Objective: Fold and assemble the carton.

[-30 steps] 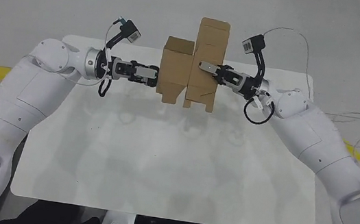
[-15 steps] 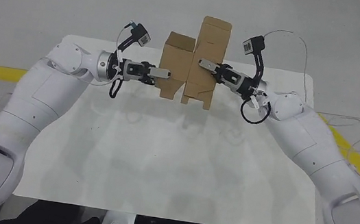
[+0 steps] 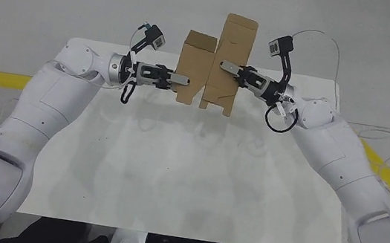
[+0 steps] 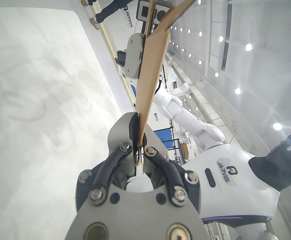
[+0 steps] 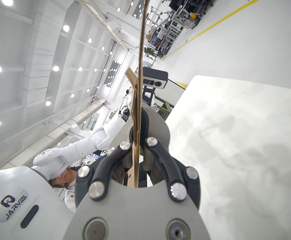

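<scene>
A: Where's the carton?
B: Upright over the far side of the white table, a brown cardboard piece with a shorter panel beside a taller one.
A: And what holds it?
B: The left gripper pinches the shorter panel's outer edge, and the right gripper clamps the taller panel from the opposite side

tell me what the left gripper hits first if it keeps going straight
The carton: the left gripper is shut on its edge. Straight on, it would shove that panel toward the right gripper holding the other side, though depth there is unclear.
</scene>
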Motion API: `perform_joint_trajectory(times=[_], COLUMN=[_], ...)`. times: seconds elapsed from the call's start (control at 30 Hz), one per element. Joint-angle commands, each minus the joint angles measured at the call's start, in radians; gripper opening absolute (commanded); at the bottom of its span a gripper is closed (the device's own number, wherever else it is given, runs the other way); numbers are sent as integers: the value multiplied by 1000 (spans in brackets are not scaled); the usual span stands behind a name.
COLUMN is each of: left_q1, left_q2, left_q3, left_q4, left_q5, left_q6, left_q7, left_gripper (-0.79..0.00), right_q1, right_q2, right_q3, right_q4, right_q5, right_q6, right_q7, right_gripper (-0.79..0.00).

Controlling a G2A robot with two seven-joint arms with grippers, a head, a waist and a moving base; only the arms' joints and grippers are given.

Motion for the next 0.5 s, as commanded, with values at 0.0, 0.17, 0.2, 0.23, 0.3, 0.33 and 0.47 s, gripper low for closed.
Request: perform_joint_trajectory(times=[0.0,0.17,0.2,0.23,0.3,0.33,0.47], left_q1=[-6,-34,-41,-47,-55,-58,-53], left_q2=[-3,0,2,4,9,12,35], left_q3=[-4,-17,-21,-24,-30,-32,-46], left_q4=[14,53,64,73,76,73,21], left_q5=[3,35,47,58,73,86,149], left_q6=[19,81,91,99,132,150,186], left_q7=[-9,-87,-108,-130,-168,-185,-222], left_gripper=[-785,-785,-785,-785,-785,-785,-785], right_q1=[-3,2,5,7,8,7,-6], right_q2=[1,18,24,30,42,49,70], right_q3=[16,72,83,92,110,119,157], right_q4=[5,28,31,30,29,30,26], right_q5=[-9,-78,-101,-120,-150,-161,-166], right_q6=[-2,-27,-26,-23,-8,4,57], right_q7=[7,36,55,78,132,155,241], right_gripper=[0,0,0,0,0,0,0])
